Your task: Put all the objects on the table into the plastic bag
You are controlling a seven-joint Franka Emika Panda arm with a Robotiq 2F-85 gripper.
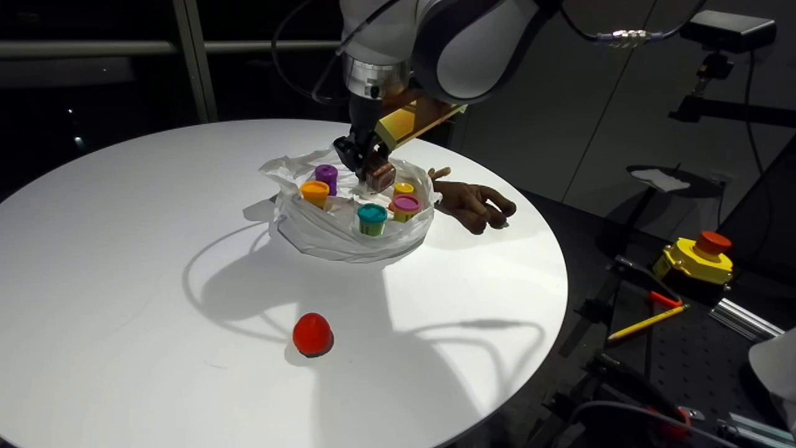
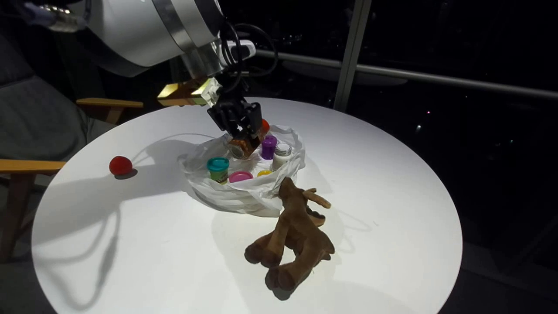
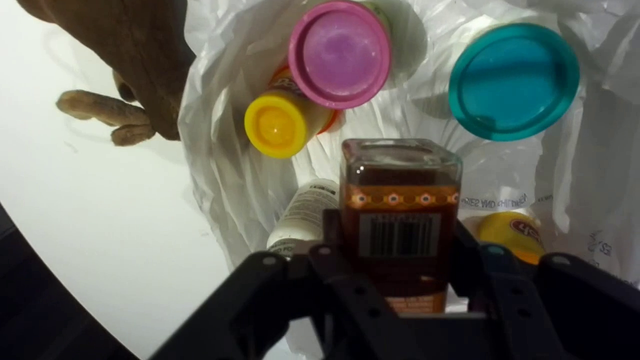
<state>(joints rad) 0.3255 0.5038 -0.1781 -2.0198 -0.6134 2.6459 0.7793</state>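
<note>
In the wrist view my gripper (image 3: 395,240) is closed around a square brown glass bottle (image 3: 400,200) with an orange band and a barcode. Both exterior views place it tilted over the mouth of the plastic bag (image 1: 348,246); whether it touches the bag's bottom I cannot tell. Inside the bag are a purple jar (image 1: 326,177), an orange-lidded jar (image 1: 315,194), a teal-lidded jar (image 1: 372,219), a pink-lidded jar (image 1: 406,207), a yellow-lidded jar (image 3: 276,125) and a whitish-grey bottle (image 2: 282,156). A red ball (image 1: 313,334) lies on the table, outside the bag. The brown toy (image 2: 301,231) leans against the bag's rim.
The round white table (image 1: 155,361) carries all of this, its edge curving past the brown toy. A chair (image 2: 30,165) with wooden arms stands beside it. Off the table are a yellow box with a red button (image 1: 693,261) and a pencil (image 1: 647,323).
</note>
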